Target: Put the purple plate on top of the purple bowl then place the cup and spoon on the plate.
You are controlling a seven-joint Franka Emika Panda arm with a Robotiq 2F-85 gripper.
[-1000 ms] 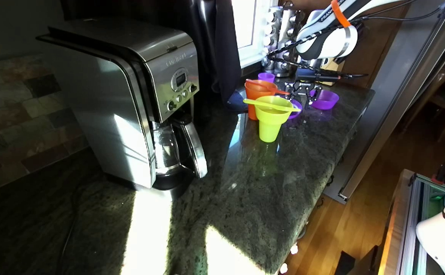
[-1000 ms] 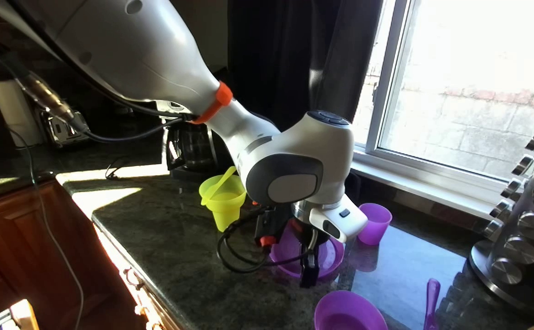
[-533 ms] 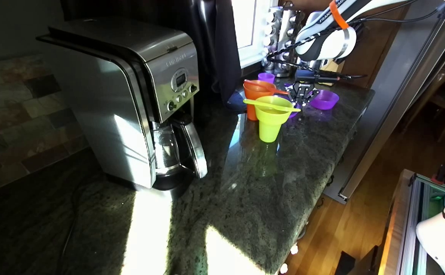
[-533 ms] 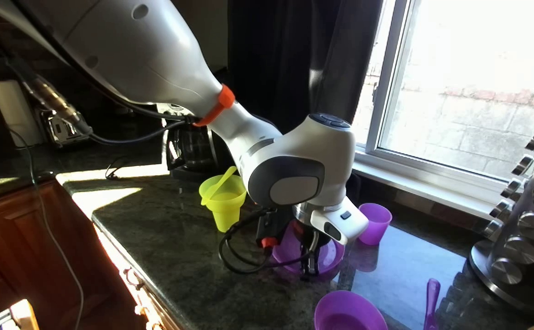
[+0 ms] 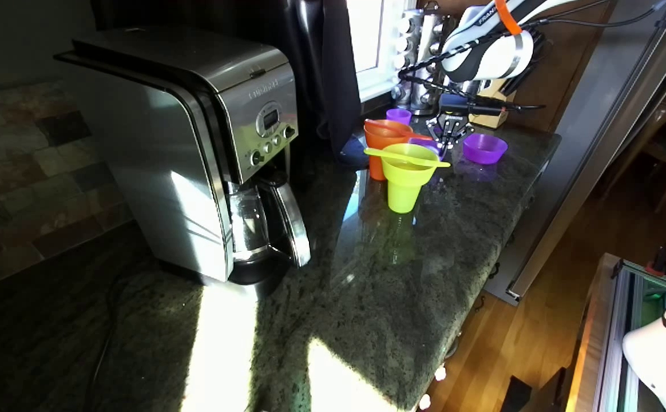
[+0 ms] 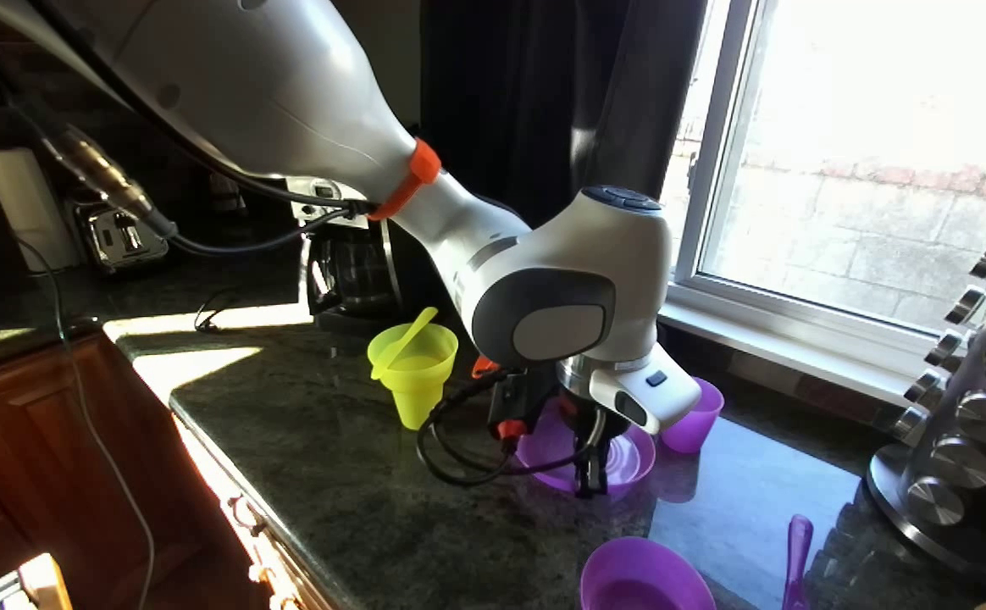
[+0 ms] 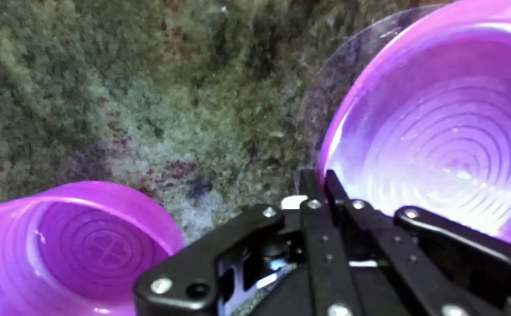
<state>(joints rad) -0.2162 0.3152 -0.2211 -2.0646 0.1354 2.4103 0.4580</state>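
Observation:
My gripper (image 7: 322, 179) is shut on the rim of the purple plate (image 7: 440, 145), one finger inside and one outside. In an exterior view the plate (image 6: 620, 466) sits partly behind the fingers and cables, and seems raised off the counter. The purple bowl (image 7: 106, 250) stands on the outer side of the fingers; an exterior view has it near the bottom edge, the bowl (image 6: 645, 580) upright. Beside the plate, toward the window, is the purple cup (image 6: 696, 417), partly covered by the wrist. A purple spoon (image 6: 796, 559) lies on the counter right of the bowl.
A yellow-green flared cup (image 5: 404, 186) with a spoon across it and an orange vessel (image 5: 376, 163) stand close to the plate. A steel coffee maker (image 5: 195, 171) is farther along the counter. A spice rack (image 6: 967, 424) rises at the right in an exterior view.
The fingers have closed on the plate's rim. Gripper and plate have since moved up and a little toward the window. The bowl, cup and spoon stay put.

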